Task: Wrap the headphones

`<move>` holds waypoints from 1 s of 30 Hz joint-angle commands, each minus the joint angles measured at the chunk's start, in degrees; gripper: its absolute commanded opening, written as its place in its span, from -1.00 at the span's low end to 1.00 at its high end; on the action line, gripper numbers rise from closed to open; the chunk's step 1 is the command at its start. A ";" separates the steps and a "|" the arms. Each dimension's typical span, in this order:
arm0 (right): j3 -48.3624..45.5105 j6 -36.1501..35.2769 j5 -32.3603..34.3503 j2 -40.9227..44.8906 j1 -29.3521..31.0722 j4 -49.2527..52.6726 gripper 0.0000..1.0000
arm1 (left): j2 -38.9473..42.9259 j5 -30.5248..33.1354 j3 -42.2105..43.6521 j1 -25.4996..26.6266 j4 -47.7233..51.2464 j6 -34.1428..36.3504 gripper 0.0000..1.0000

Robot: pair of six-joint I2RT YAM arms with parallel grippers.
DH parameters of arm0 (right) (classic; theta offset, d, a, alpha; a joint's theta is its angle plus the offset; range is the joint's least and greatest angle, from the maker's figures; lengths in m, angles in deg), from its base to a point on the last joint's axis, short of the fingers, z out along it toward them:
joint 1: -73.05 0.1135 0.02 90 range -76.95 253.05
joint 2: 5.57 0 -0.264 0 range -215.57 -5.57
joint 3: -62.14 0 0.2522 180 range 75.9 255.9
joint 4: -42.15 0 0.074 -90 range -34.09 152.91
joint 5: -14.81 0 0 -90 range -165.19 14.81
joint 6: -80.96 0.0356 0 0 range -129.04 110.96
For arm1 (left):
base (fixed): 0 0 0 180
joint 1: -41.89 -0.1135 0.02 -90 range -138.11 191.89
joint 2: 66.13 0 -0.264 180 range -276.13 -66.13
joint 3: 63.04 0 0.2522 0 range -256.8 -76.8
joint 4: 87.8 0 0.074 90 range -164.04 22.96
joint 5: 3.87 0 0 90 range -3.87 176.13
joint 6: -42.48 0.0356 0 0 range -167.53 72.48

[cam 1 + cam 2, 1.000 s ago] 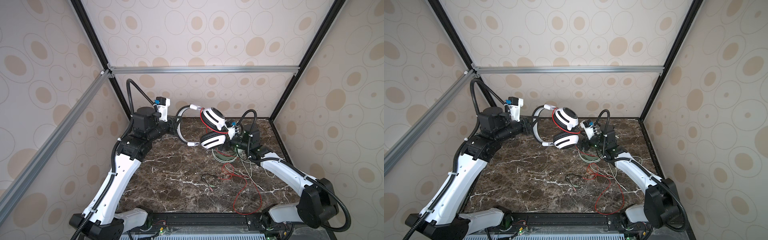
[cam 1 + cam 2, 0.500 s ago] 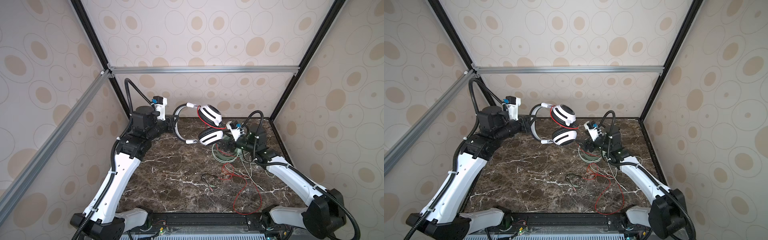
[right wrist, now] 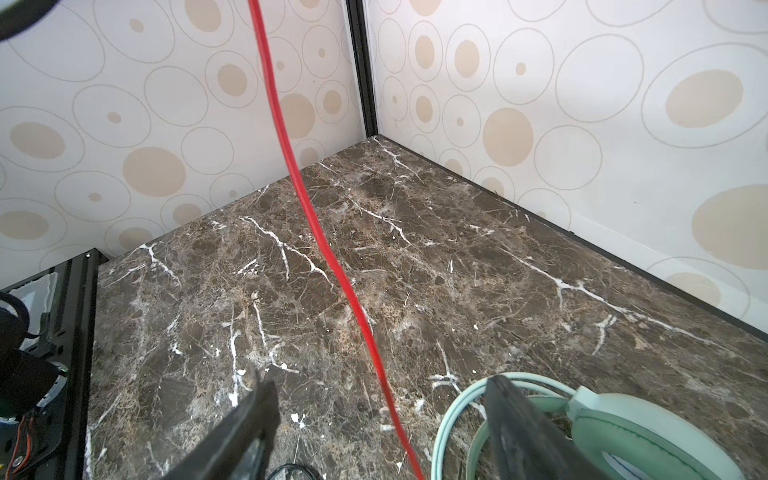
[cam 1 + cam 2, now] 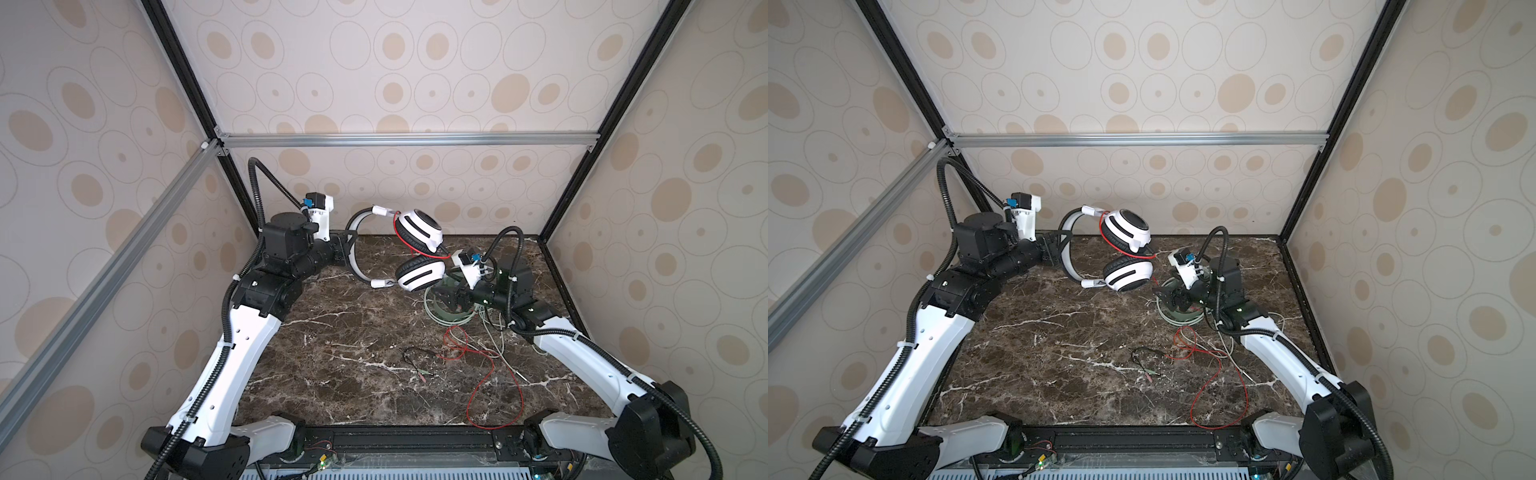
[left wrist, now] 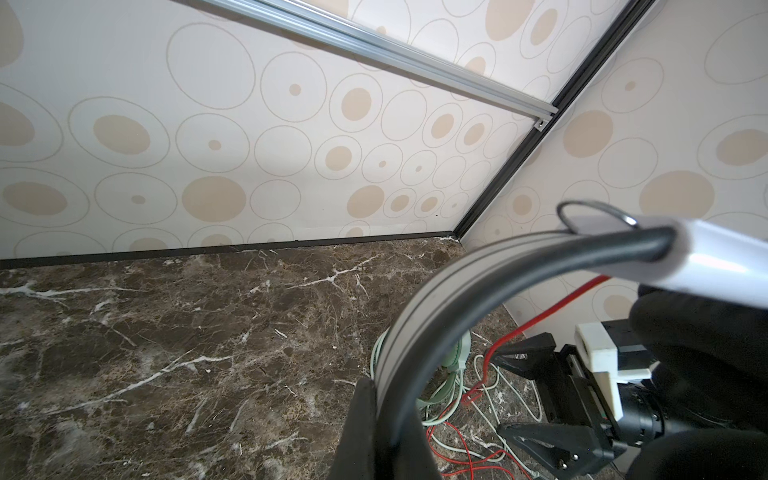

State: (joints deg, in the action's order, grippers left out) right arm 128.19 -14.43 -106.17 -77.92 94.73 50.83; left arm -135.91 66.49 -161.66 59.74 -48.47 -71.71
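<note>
Your left hand [image 4: 349, 248] grips the white over-ear headphones [image 4: 419, 227] by the headband above the brown marble desk [image 4: 332, 353]. Your right hand [image 4: 446, 296] stands open around their thin red cable [image 3: 316, 226].

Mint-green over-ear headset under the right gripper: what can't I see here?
- Mint-green over-ear headset: in both top views the open right gripper and its wrist cover the cups; the right wrist view's edge cuts it off.
- Left gripper hold on the white black-padded headset band: blurred and cut off in the left wrist view.
- Thin red cable end: lost in the tangle, too thin.
</note>
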 commanded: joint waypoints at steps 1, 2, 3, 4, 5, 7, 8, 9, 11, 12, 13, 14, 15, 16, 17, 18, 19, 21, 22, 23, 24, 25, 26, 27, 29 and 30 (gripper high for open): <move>-1.16 0.25 -0.97 -3.62 -0.04 -3.75 0.60 | 1.00 -2.14 -2.01 -0.62 -5.59 -2.70 -1.00; -1.08 0.42 -1.24 -4.68 -0.01 -4.16 0.59 | 0.81 -2.24 -2.10 -0.62 -5.61 -2.84 -1.00; -1.20 0.67 -1.56 -5.68 -0.04 -4.69 0.59 | 0.71 -2.24 -2.23 -0.65 -5.82 -3.04 -1.00; -1.37 1.10 -1.75 -6.48 0.02 -5.54 0.58 | 0.61 -2.11 -2.33 -0.62 -6.17 -3.23 -1.00; -1.70 1.40 -1.56 -6.94 0.01 -6.30 0.58 | 0.53 -2.07 -2.51 -0.73 -6.39 -3.45 -1.00; -2.22 1.74 -0.91 -8.22 -0.01 -7.85 0.58 | 0.43 -2.03 -2.69 -0.82 -6.96 -3.89 -1.00; -2.20 1.78 -0.79 -8.98 -0.05 -8.20 0.58 | 0.35 -2.05 -2.68 -0.84 -7.12 -4.09 -1.00; -2.12 1.72 -0.79 -9.89 -0.09 -8.35 0.58 | 0.28 -2.04 -2.68 -0.94 -7.26 -4.28 -1.00; -2.02 1.86 -0.83 -11.57 -0.10 -8.70 0.57 | 0.25 -2.07 -2.71 -0.97 -7.54 -4.62 -1.00; -2.33 2.19 -0.85 -12.28 -0.09 -9.48 0.57 | 0.27 -2.06 -2.73 -1.06 -7.84 -4.89 -1.00; -2.57 2.65 -1.01 -12.89 -0.12 -10.47 0.56 | 0.26 -2.10 -2.72 -1.23 -7.98 -5.16 -1.00; -2.72 2.92 -1.08 -13.34 -0.06 -10.96 0.55 | 0.18 -2.17 -2.77 -1.40 -8.07 -5.43 -1.00; -2.95 3.24 -1.04 -13.79 -0.05 -11.42 0.54 | 0.01 -2.14 -3.04 -1.62 -8.01 -5.65 -1.00; -3.45 3.61 -0.97 -14.03 -0.07 -12.06 0.52 | -0.24 -2.16 -3.31 -1.96 -7.80 -6.06 -1.00; -3.81 3.84 -1.02 -14.16 -0.07 -12.42 0.50 | -0.55 -1.95 -3.62 -2.33 -7.41 -6.41 -1.00; -4.47 4.07 -0.79 -14.18 -0.06 -12.85 0.50 | -0.96 -1.68 -4.17 -2.65 -6.80 -6.93 -1.00; -5.05 4.32 -0.70 -14.05 -0.05 -13.20 0.49 | -1.35 -1.31 -4.81 -3.02 -6.30 -7.39 -1.00; -6.14 4.55 -0.74 -13.93 -0.08 -13.56 0.47 | -1.98 -0.06 -5.76 -3.46 -5.24 -7.71 -1.00; -6.64 4.85 -0.58 -13.92 -0.05 -13.77 0.45 | -2.13 0.30 -6.11 -3.60 -4.97 -7.80 -1.00; -7.06 5.17 -0.48 -13.98 -0.07 -14.35 0.44 | -2.29 0.31 -6.24 -3.93 -4.99 -8.09 -1.00; -7.40 5.55 -0.44 -14.23 -0.06 -14.74 0.42 | -2.42 0.13 -6.29 -4.21 -5.04 -8.31 -1.00; -7.76 6.09 -0.40 -14.46 -0.06 -15.38 0.39 | -2.42 -0.14 -6.35 -4.50 -5.26 -8.57 -1.00; -7.98 6.64 -0.31 -14.92 -0.12 -15.85 0.35 | -2.43 -0.30 -6.28 -4.61 -5.51 -8.89 -1.00; -8.27 7.06 -0.16 -15.28 -0.11 -16.24 0.31 | -2.40 -0.33 -6.19 -4.77 -5.65 -9.16 -1.00; -8.65 7.99 0.18 -15.98 -0.09 -17.19 0.17 | -2.29 -0.43 -6.11 -5.18 -5.91 -9.69 -1.00; -8.79 8.23 0.31 -16.30 -0.05 -17.53 0.08 | -2.21 -0.48 -5.98 -5.40 -5.95 -9.91 -1.00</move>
State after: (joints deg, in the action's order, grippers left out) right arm 120.28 -7.87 -106.19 -92.96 94.73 36.16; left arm -139.31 67.00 -164.02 54.97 -50.73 -77.55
